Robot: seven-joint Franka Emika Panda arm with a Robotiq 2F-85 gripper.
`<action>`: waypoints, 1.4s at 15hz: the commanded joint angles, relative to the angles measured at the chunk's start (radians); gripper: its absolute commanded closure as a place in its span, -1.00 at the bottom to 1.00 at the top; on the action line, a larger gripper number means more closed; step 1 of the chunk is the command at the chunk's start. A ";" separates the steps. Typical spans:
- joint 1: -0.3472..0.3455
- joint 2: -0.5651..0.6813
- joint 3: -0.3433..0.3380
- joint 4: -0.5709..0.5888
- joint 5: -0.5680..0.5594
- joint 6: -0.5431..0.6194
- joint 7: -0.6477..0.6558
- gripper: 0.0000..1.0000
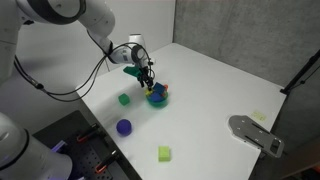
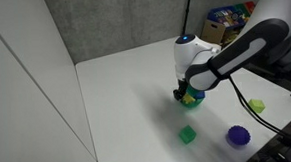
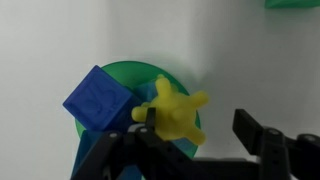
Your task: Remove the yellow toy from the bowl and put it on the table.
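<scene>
The green bowl (image 3: pixel 135 75) lies on the white table (image 1: pixel 220 90) and shows in both exterior views (image 1: pixel 157 98) (image 2: pixel 192 98). In the wrist view the lumpy yellow toy (image 3: pixel 176 110) sits at the bowl's right rim beside a blue toy block (image 3: pixel 97 98). My gripper (image 3: pixel 197 125) is open right over the bowl. Its left finger is at the yellow toy and its right finger stands well apart over bare table. In the exterior views the gripper (image 1: pixel 148 80) hides only some of the bowl's contents.
A green cube (image 1: pixel 124 99) (image 2: pixel 188 135), a purple ball (image 1: pixel 124 127) (image 2: pixel 237 135) and a yellow-green cube (image 1: pixel 164 153) (image 2: pixel 256 106) lie on the table near the bowl. A grey flat device (image 1: pixel 255 133) sits at a table corner.
</scene>
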 commanded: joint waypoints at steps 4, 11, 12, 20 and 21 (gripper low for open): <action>0.001 0.010 -0.009 0.047 0.011 -0.027 0.010 0.50; -0.009 -0.016 -0.003 0.044 0.019 -0.028 -0.002 0.88; -0.010 -0.022 -0.001 0.042 0.022 -0.028 -0.004 0.89; -0.057 -0.106 0.069 0.021 0.121 -0.032 -0.077 0.88; -0.064 -0.118 0.075 0.022 0.134 -0.035 -0.084 0.88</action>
